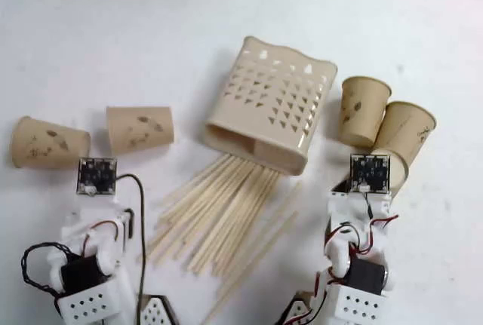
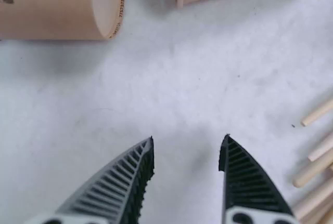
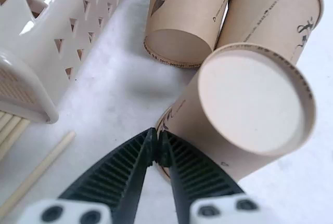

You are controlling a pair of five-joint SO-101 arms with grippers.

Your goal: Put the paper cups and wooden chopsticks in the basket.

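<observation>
The right claw is just in front of the nearest paper cup, jaws closed together, the left claw is hanging wide open, and the other four cups and the wooden chopsticks are lying outside the tipped basket, so nothing seems packed yet.

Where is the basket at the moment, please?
In the high view the basket lies on its side at centre, chopsticks spilling from its mouth and paper cups just to its right.

Tan paper cups, brown leaf prints, cream triangle-cut basket, pale chopsticks, white table
</observation>
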